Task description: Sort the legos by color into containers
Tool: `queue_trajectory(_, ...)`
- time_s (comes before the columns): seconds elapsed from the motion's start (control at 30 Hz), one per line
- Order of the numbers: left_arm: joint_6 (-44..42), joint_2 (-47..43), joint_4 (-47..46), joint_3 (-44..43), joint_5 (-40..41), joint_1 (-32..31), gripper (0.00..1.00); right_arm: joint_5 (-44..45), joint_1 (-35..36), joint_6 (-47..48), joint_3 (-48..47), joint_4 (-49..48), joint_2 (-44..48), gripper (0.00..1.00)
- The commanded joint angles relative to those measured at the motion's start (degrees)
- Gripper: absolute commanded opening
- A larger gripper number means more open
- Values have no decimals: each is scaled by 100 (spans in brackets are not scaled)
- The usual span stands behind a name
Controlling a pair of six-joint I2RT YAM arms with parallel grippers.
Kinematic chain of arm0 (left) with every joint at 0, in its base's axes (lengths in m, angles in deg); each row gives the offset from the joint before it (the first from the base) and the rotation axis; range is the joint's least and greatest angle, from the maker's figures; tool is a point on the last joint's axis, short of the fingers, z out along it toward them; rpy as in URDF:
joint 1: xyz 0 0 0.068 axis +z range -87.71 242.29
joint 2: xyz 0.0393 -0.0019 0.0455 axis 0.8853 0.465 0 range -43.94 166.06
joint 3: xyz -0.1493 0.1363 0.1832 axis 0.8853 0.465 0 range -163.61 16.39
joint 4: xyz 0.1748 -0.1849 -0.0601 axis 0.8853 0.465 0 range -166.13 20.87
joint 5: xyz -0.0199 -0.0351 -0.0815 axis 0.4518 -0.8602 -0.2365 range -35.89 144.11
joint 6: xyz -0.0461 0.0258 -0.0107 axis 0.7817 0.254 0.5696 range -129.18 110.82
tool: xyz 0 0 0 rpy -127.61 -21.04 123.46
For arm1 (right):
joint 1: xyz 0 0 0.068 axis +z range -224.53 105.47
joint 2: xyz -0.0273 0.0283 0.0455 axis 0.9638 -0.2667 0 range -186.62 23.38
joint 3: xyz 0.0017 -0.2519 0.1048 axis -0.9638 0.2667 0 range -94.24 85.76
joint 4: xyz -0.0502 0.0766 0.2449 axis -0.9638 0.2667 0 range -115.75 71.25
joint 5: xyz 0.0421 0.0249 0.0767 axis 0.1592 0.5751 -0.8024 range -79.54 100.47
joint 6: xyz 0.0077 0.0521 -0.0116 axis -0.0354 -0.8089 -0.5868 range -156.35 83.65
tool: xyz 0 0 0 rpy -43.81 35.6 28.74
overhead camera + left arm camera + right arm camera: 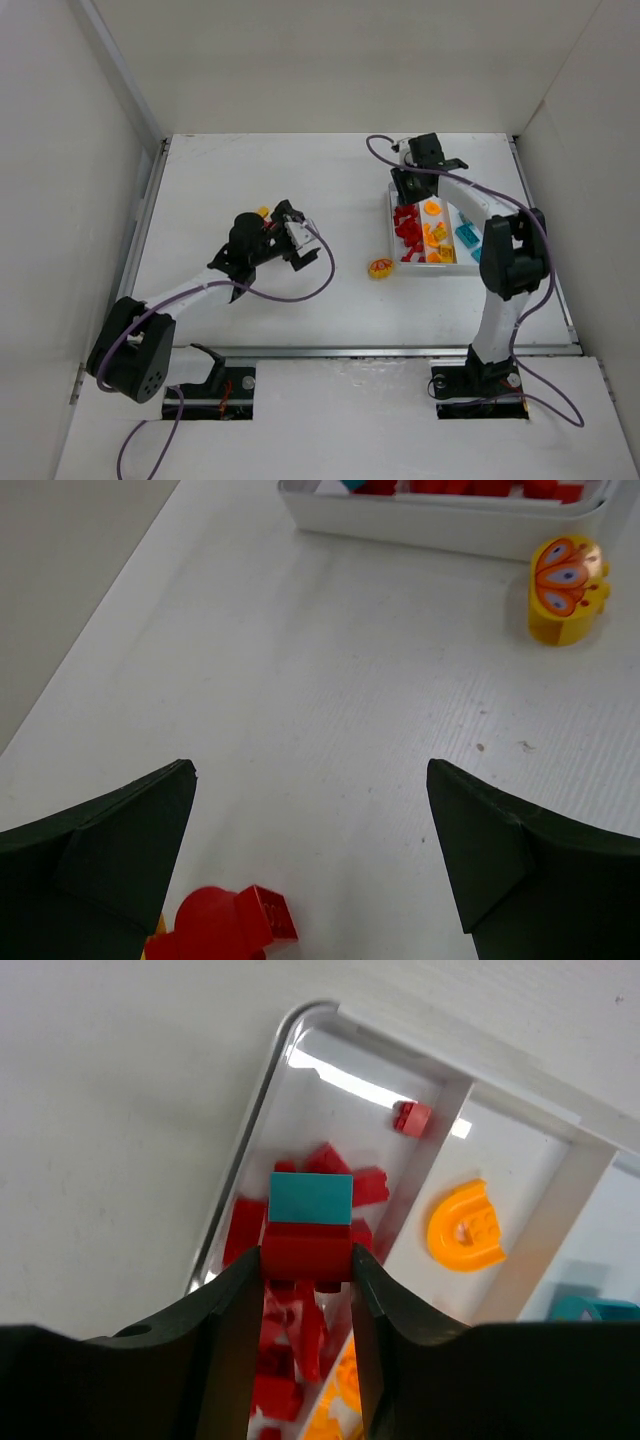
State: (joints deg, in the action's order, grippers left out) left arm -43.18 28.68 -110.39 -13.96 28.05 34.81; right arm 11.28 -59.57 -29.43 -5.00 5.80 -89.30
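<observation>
Red lego [305, 1250], teal one [311, 1198] joined to it, pinched tight between right gripper [307, 1268] fingers. Hangs over left, red-filled compartment of white tray [255, 1130], far right of table [330, 680]. Orange bits [465, 1228] in middle slot. Left gripper [308, 780] spread wide, loose red brick [225, 925] just beside it. Yellow piece [565, 590] near tray has butterfly print.

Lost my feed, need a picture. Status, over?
Left gripper open over table. Right gripper shut on red brick, teal brick stuck to it, above red bay of tray. Butterfly brick loose beside tray, nothing blocking.
</observation>
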Motion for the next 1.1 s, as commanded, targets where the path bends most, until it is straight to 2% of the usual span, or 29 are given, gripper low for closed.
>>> queue_trajectory(0.0,-195,84,189,-776,-1205,164,99,-476,-37,739,416,-139,1104,0)
queue_trajectory(0.03,-195,190,340,-980,-1808,295,99,-695,-37,1106,549,-193,1352,0)
queue_trajectory(0.17,-773,639,1297,-1929,-3102,349,99,-2223,-37,2101,1174,-281,2390,0)
queue_trajectory(0.2,-853,692,1404,-2053,-3289,349,99,-2827,67,2295,1279,-281,2539,0)
queue_trajectory(0.3,-924,823,1659,-2405,-3992,349,99,-3612,357,2841,1570,-159,2953,0)
queue_trajectory(0.4,-1012,877,1878,-2660,-4528,349,99,-3913,630,2841,1632,-158,3007,0)
queue_trajectory(0.6,-942,877,2107,-2994,-4715,130,99,-3914,1404,2956,1290,-105,2884,0)
queue_trajectory(0.73,-994,877,2362,-2994,-4715,129,85,-3914,1615,2956,1227,-167,2884,0)
queue_trajectory(0.87,-1600,929,3056,-3099,-4715,129,77,-3800,1852,3008,1175,-167,2884,0)
queue_trajectory(0.93,-1855,929,3258,-3100,-4715,129,68,-3800,1905,3008,1175,-167,2936,0)
queue_trajectory(1.0,-2005,929,3329,-3100,-4496,129,47,-3748,1957,3008,1123,-167,2936,0)
queue_trajectory(1.07,-2067,929,3329,-3100,-4442,129,47,-3747,1958,3008,1122,-167,2936,0)
